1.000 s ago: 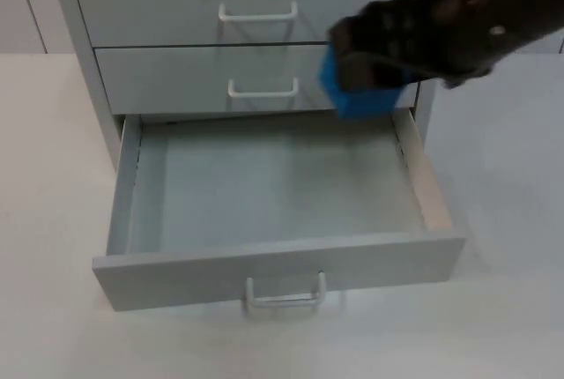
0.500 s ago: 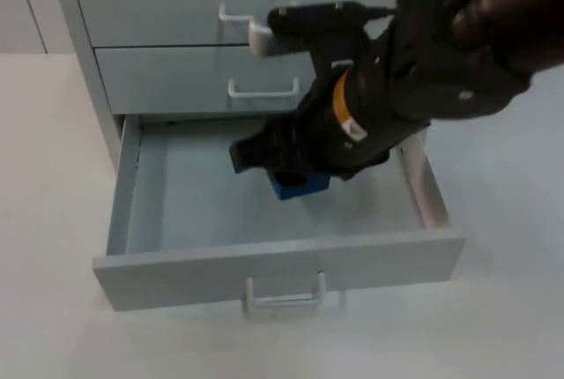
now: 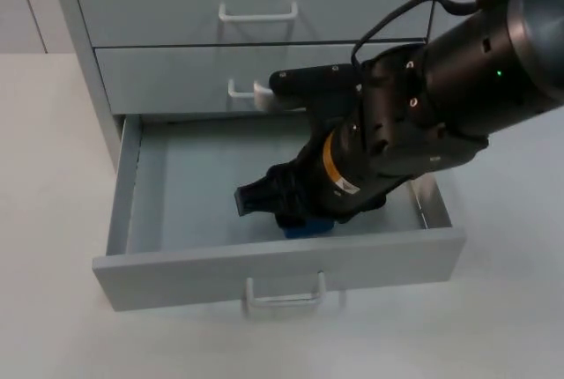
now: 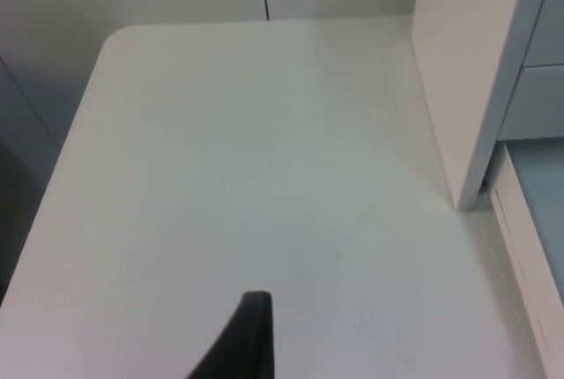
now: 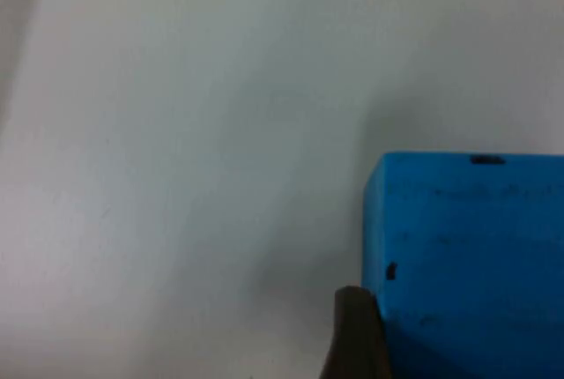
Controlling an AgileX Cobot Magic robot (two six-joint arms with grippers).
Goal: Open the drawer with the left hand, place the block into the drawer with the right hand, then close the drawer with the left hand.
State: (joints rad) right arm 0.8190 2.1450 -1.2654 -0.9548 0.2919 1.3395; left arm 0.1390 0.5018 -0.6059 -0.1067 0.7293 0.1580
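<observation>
We see the bottom drawer (image 3: 150,220) already open. The right gripper (image 3: 295,216) reaches inside, jaws clamping the blue block (image 5: 467,264) low over the floor. Release and closing remain. The left gripper (image 4: 242,339) waits outside, its jaws' state unclear.

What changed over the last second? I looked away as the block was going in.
The right gripper carried the blue block from above the drawer's back right corner down into the open drawer, towards its front. The block is low inside, near the front wall; it isn't released yet. The drawer stayed open, the cabinet unmoved, and the left gripper waits over the table beside the cabinet.
</observation>
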